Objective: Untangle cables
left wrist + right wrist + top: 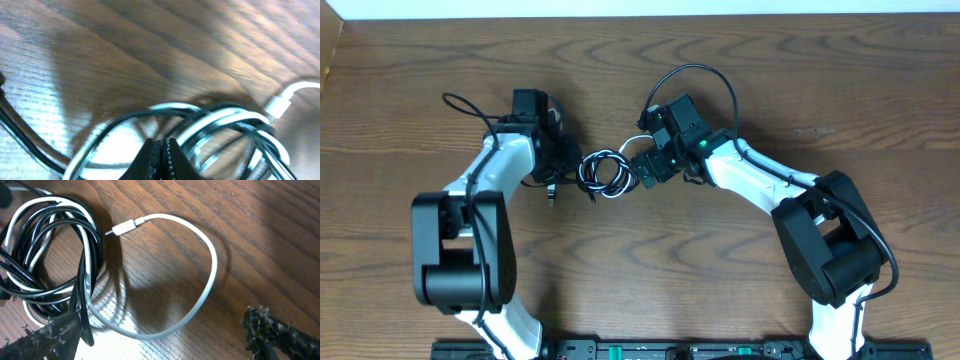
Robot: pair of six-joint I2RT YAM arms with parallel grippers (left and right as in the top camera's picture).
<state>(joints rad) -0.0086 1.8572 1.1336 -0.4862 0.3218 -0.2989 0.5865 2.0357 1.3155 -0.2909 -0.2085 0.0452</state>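
The cables (603,172) lie as one small knotted coil of black and white strands on the wooden table, between my two grippers. My left gripper (570,170) is at the coil's left edge. In the left wrist view its tips (160,142) are shut together inside the loops (220,117); whether a strand is pinched does not show. My right gripper (642,170) is at the coil's right edge, open wide (162,345). The white cable (212,265) curves between its fingers, its plug (122,228) free on the wood. The black cables (30,235) are coiled to the left.
A thick black arm wire (470,105) loops over the table behind the left arm, and another arches over the right arm (705,75). The table's far edge (640,14) runs along the top. Bare wood (650,260) lies in front of the coil.
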